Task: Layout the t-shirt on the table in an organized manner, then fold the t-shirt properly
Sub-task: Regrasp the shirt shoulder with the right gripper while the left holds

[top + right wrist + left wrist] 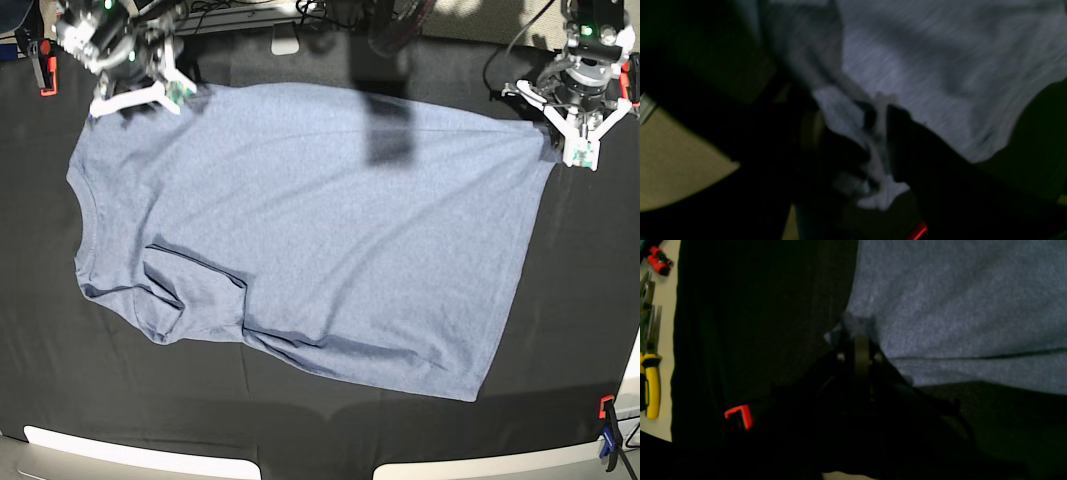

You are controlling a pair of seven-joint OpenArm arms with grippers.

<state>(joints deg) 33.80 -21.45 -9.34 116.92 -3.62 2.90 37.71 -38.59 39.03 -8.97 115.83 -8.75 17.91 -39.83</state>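
T-shirt (310,230) apparently pinched at the hem corner

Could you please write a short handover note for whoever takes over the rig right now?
Left gripper: shut on the t-shirt at its far hem corner.
Right gripper: closing on bunched shirt fabric at the far shoulder corner.
Shirt lies spread across the table, neck towards the right arm; the near sleeve is folded over on top and creased.
Done: mostly laid out.
Left: smooth the near sleeve, then fold.

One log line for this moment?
stage: spreading | t-shirt: flat, sleeve rumpled | left end effector: shut on hem corner | right end effector: closing on shoulder
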